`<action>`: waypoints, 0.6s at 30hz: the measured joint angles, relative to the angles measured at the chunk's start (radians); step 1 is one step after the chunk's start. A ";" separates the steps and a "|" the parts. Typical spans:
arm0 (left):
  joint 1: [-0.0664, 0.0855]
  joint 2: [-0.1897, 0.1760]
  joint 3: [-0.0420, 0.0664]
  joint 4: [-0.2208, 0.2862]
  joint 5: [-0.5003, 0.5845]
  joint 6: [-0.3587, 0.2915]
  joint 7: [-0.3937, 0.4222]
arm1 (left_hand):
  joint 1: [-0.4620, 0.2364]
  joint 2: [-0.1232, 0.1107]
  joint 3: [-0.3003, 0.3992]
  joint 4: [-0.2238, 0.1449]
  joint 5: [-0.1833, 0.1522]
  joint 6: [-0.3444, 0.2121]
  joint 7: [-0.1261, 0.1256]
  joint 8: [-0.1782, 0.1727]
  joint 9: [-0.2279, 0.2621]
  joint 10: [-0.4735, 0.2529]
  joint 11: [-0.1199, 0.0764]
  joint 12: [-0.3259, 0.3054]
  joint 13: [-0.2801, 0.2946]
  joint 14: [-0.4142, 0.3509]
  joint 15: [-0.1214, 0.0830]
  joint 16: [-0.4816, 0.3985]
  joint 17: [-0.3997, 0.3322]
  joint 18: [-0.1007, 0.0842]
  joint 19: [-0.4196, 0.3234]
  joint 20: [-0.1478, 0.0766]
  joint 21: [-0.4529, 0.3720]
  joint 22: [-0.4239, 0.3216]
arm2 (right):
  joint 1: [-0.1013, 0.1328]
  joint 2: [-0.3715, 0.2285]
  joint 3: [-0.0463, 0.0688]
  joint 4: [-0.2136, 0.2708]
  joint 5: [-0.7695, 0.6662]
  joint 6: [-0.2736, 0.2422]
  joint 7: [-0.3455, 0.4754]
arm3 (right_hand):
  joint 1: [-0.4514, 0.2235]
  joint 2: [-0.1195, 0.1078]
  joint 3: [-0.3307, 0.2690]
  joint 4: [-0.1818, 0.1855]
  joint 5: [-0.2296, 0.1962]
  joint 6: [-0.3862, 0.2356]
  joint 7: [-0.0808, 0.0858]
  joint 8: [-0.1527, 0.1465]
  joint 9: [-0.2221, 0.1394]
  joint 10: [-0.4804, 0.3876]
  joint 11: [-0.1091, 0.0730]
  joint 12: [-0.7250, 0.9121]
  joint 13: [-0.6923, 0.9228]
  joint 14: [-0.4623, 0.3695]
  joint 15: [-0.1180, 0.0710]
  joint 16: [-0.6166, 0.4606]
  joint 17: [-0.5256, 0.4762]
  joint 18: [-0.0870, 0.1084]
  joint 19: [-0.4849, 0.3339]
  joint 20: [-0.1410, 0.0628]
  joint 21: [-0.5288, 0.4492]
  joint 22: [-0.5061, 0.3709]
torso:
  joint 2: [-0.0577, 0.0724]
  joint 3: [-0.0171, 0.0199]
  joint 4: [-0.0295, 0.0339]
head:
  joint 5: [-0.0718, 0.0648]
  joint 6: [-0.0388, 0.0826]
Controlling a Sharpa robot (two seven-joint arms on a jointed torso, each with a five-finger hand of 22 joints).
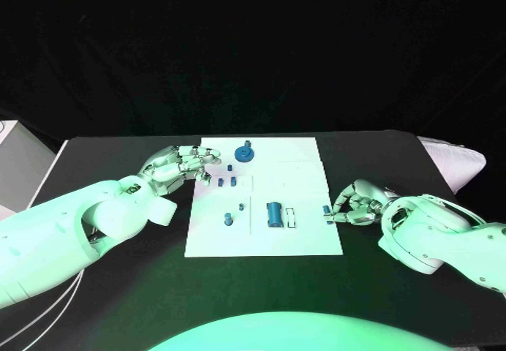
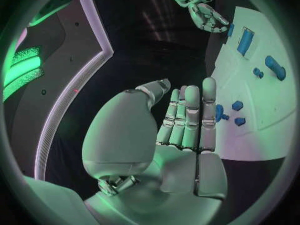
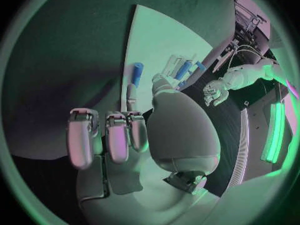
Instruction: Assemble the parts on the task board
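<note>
My left hand (image 1: 181, 164) has its fingers (image 2: 192, 116) straight, side by side, empty, at the task board's (image 1: 295, 238) ten o'clock corner. My right hand (image 1: 357, 205) curls at its three o'clock edge; whether it grips anything, I cannot tell. A blue block (image 1: 275, 213) lies on the board.

No readable text, labels or numbers anywhere.

Two smooth, rounded white arm shells end in silver segmented hands: the left hand (image 1: 177, 167) and right hand (image 1: 353, 205), with pale rounded palm housings and thin cables trailing beside the left arm.
</note>
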 measured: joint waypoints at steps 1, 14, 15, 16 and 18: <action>0.000 0.000 0.000 0.000 0.000 0.000 0.000 | 0.000 0.000 0.000 0.000 0.000 0.000 0.000 0.000 0.000 0.000 0.000 0.000 0.000 0.000 0.000 0.000 0.000 0.000 0.000 0.000 0.000 0.000 | -0.002 0.003 0.000 -0.002 -0.005 0.003 -0.004 | 0.000 0.000 0.000 0.000 0.000 0.002 -0.002 0.000 0.000 0.000 0.000 0.000 0.000 0.000 0.000 0.000 0.000 0.000 0.000 0.000 0.000 0.000 | 0.000 -0.0001 0.0001 | -0.001 -0.001; -0.001 -0.005 0.000 0.001 0.000 0.000 0.000 | 0.000 0.000 0.000 0.000 0.000 0.000 0.000 0.000 0.000 0.000 0.000 0.000 0.000 0.000 0.000 0.000 0.000 0.000 0.000 0.000 0.000 0.000 | -0.013 0.028 0.000 -0.025 -0.055 0.019 -0.033 | -0.004 0.004 0.000 0.000 0.000 0.007 0.000 0.000 0.001 0.000 0.000 0.000 0.000 0.000 0.000 0.000 0.000 0.000 0.000 0.000 0.000 0.000 | 0.002 0.0005 -0.0003 | 0.000 -0.002; -0.001 -0.005 0.000 0.001 0.000 0.000 0.000 | 0.000 0.000 0.000 0.000 0.000 0.000 0.000 0.000 0.000 0.000 0.000 0.000 0.000 0.000 0.000 0.000 0.000 0.000 0.000 0.000 0.000 0.000 | -0.014 0.031 0.000 -0.028 -0.059 0.020 -0.034 | -0.004 0.004 0.000 0.000 0.000 0.007 0.000 0.000 0.001 0.000 0.000 0.000 0.000 0.000 0.000 0.000 0.000 0.000 0.000 0.000 0.000 0.001 | 0.002 0.0004 -0.0003 | 0.000 -0.002; -0.001 -0.005 0.000 0.001 0.000 0.000 0.000 | 0.000 0.000 0.000 0.000 0.000 0.000 0.000 0.000 0.000 0.000 0.000 0.000 0.000 0.000 0.000 0.000 0.000 0.000 0.000 0.000 0.000 0.000 | -0.014 0.033 0.000 -0.029 -0.061 0.020 -0.035 | -0.004 0.004 0.000 0.000 0.000 0.007 0.000 0.000 0.001 0.000 0.000 0.000 0.000 0.000 0.000 0.000 0.000 0.000 0.000 0.000 0.000 0.001 | 0.002 0.0004 -0.0004 | 0.001 -0.002; -0.001 -0.005 0.000 0.001 0.000 0.000 0.000 | 0.000 0.000 0.000 0.000 0.000 0.000 0.000 0.000 0.000 0.000 0.000 0.000 0.000 0.000 0.000 0.000 0.000 0.000 0.000 0.000 0.000 0.000 | -0.016 0.039 0.000 -0.035 -0.067 0.020 -0.036 | -0.004 0.004 0.000 0.000 0.002 0.007 0.000 0.000 0.004 0.000 0.000 0.000 0.000 0.000 0.000 0.000 0.000 0.000 0.000 0.000 0.000 0.001 | 0.002 0.0009 -0.0004 | 0.002 -0.002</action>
